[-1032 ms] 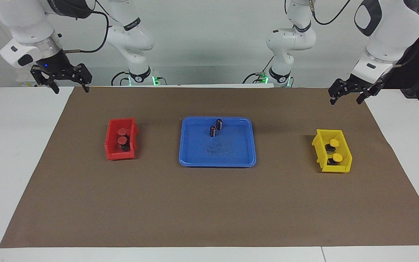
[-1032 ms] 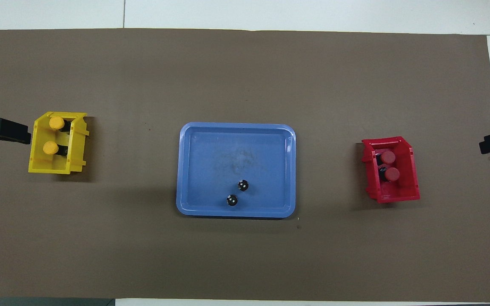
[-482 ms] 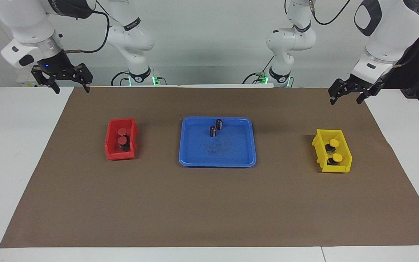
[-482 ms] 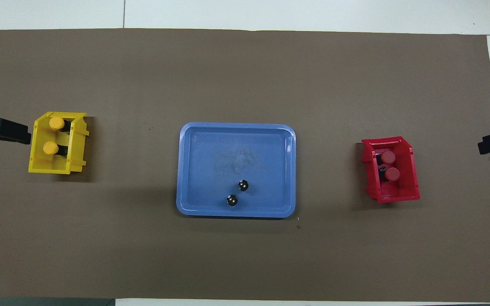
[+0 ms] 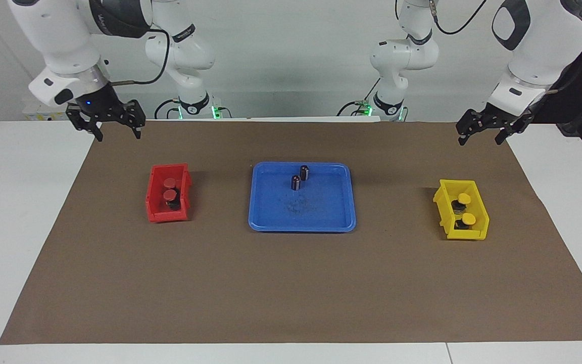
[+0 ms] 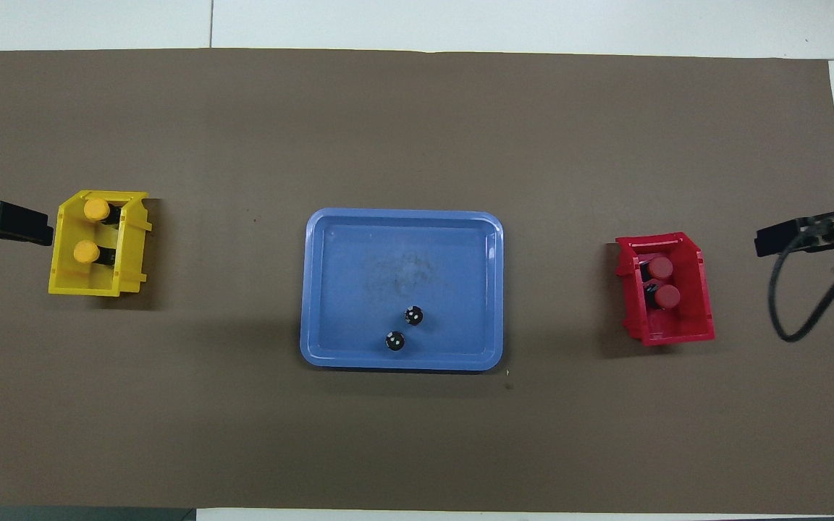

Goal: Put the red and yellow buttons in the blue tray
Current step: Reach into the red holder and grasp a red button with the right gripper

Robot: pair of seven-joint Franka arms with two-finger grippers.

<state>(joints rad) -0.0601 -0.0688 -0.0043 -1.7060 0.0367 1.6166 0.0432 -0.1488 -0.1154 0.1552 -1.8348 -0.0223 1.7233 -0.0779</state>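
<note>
Two red buttons [image 5: 170, 182] [image 6: 660, 268] sit in a small red bin [image 5: 155, 199] toward the right arm's end. Two yellow buttons [image 5: 464, 198] [image 6: 96, 209] sit in a small yellow bin [image 5: 442, 207] toward the left arm's end. The blue tray [image 5: 321, 222] [image 6: 330, 289] lies mid-table between the bins. My right gripper [image 5: 119, 135] [image 6: 786, 237] hangs open and empty over the mat's edge, short of the red bin. My left gripper [image 5: 479, 140] [image 6: 4, 221] hangs open and empty over the mat's edge beside the yellow bin.
Two dark capless cylinders [image 5: 304, 172] [image 5: 295, 182] stand upright in the tray, in its half nearer the robots. A brown mat [image 5: 291, 283] covers most of the white table. A black cable [image 6: 786, 304] loops from the right arm.
The right arm has swung in over the mat's edge toward the red bin, and its jaws look slightly narrower. The left arm, the buttons and the tray are unchanged.
</note>
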